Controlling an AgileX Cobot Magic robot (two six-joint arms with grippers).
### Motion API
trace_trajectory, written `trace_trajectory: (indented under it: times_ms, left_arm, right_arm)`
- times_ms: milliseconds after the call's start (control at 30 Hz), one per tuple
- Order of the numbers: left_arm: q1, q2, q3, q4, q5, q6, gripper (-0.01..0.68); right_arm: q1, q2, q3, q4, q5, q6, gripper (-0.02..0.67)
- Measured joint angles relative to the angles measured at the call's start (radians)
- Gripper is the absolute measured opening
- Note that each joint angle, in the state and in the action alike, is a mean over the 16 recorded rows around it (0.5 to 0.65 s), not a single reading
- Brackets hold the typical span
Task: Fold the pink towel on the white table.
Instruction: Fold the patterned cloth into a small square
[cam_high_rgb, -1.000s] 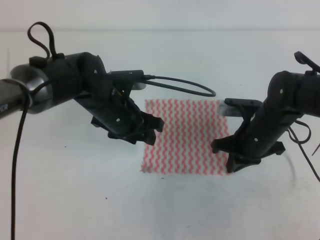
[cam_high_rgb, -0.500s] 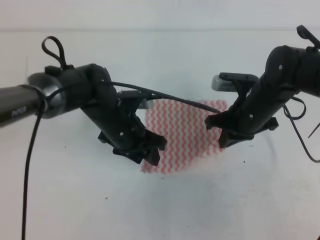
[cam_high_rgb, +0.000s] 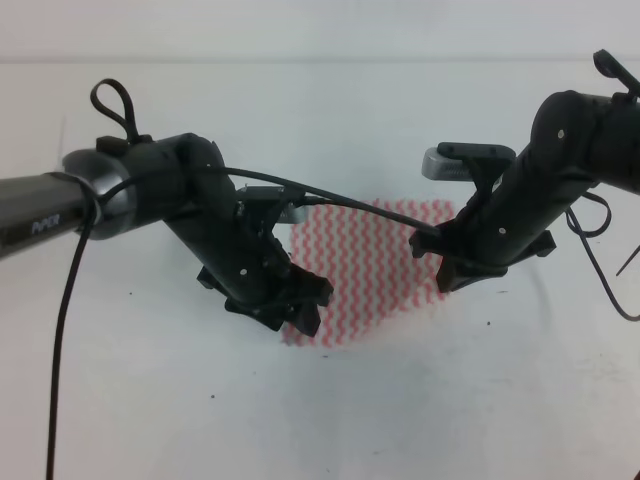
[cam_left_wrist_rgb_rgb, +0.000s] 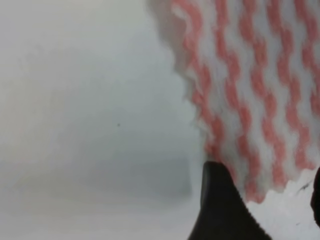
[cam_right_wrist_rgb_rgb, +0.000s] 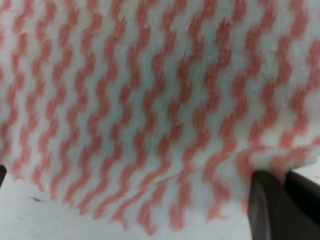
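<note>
The pink towel (cam_high_rgb: 370, 250) lies on the white table (cam_high_rgb: 150, 400), its zigzag stripes showing between the two arms. My left gripper (cam_high_rgb: 305, 310) sits low at the towel's near left corner. In the left wrist view the left gripper (cam_left_wrist_rgb_rgb: 265, 200) is open, with the corner of the towel (cam_left_wrist_rgb_rgb: 250, 75) lying between its dark fingers (cam_left_wrist_rgb_rgb: 220, 210). My right gripper (cam_high_rgb: 445, 275) is at the near right edge. Up close, the right gripper (cam_right_wrist_rgb_rgb: 285, 185) has its fingers (cam_right_wrist_rgb_rgb: 267, 205) pressed together on the wrinkled edge of the towel (cam_right_wrist_rgb_rgb: 150, 100).
A black cable (cam_high_rgb: 340, 195) from the left arm stretches across above the towel toward the right arm. Small dark specks (cam_high_rgb: 487, 323) mark the table near the towel. Bare white surface (cam_left_wrist_rgb_rgb: 75, 100) lies left of the towel's edge.
Both arms have closed in on the towel's near corners. The left gripper dropped toward the near left corner. The right gripper moved up and left, drawing the near right corner inward.
</note>
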Motion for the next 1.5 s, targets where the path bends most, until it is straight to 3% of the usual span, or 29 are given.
trace_trajectory:
  times_ms: [533, 1067, 1233, 1500]
  left_arm:
    - [-0.004, 0.0, 0.0, 0.041, 0.009, -0.04, 0.346]
    - [-0.054, 0.046, 0.0, 0.115, -0.025, -0.129, 0.312]
    - [-0.059, 0.055, 0.0, 0.155, -0.044, -0.162, 0.269]
    - [-0.06, 0.056, -0.003, 0.178, -0.066, -0.167, 0.119]
  right_arm:
    - [0.0, -0.005, 0.0, 0.0, -0.002, -0.009, -0.016]
    - [0.0, 0.002, 0.0, -0.001, -0.006, -0.009, -0.016]
    - [0.0, 0.002, 0.0, -0.001, -0.008, -0.009, -0.016]
    - [0.0, -0.003, 0.0, -0.001, -0.012, -0.011, -0.016]
